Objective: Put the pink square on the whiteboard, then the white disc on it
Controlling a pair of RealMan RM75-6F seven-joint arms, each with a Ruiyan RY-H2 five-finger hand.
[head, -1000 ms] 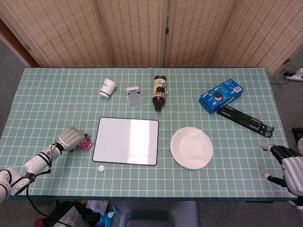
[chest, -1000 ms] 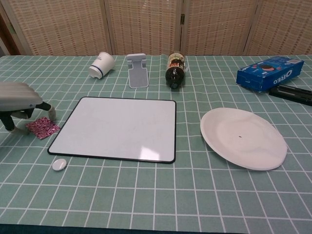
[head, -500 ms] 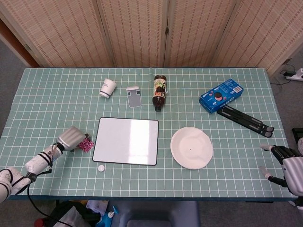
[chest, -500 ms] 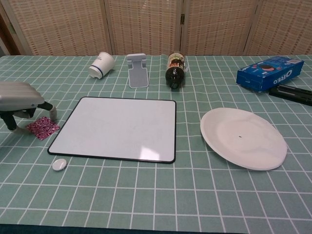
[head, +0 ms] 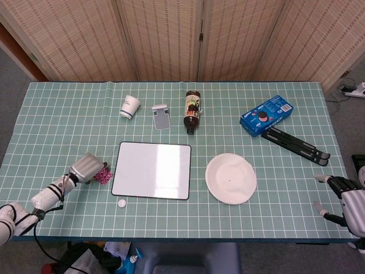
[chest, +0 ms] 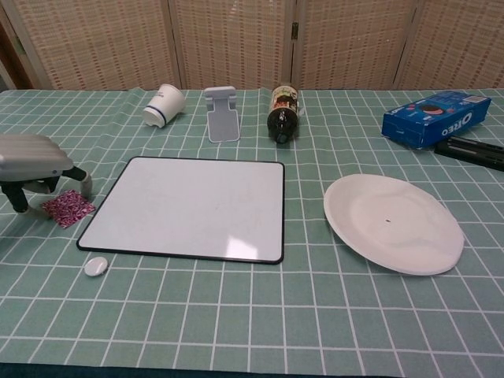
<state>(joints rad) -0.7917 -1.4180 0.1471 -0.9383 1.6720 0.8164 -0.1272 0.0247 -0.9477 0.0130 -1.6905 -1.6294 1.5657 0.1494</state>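
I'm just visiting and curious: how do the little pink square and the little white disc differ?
The pink square is patterned, flat and angular; the white disc is plain, round and smaller. The square lies left of the whiteboard, under the left hand; the disc lies in front of the whiteboard's near-left corner, with no hand close by. Both rest on the green checked cloth, off the whiteboard.

Bare cloth lies open between the whiteboard (chest: 189, 207) and the plate (chest: 392, 221), while cup (chest: 163, 105), stand (chest: 221, 113) and bottle (chest: 283, 113) line the far side.
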